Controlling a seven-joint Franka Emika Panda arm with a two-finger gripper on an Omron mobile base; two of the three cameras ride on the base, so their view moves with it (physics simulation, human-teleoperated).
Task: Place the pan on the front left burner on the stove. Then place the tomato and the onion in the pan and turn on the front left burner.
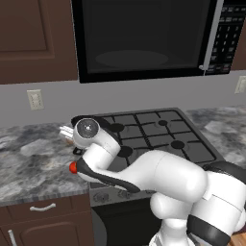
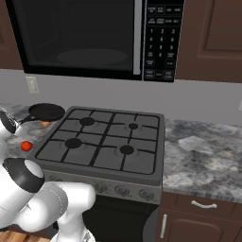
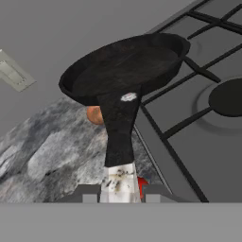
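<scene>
- gripper clamped on the white tip of the pan handle; the grip sits at the far end of the handle, so the pan hangs well out from the jaws.
- Risk: with that much lever arm the pan could, I reckon, pivot or sag in the jaws during the swing over to the stove.
- Risk: rim may clip the grate edge if carried low.
- Pan is airborne over the counter, at the stove's left edge, above the onion; tomato sits nearer the counter's front edge.
- Long axis runs along the handle, bowl pointing away from the hand towards the back wall, roughly level.
- front left burner bare.
</scene>
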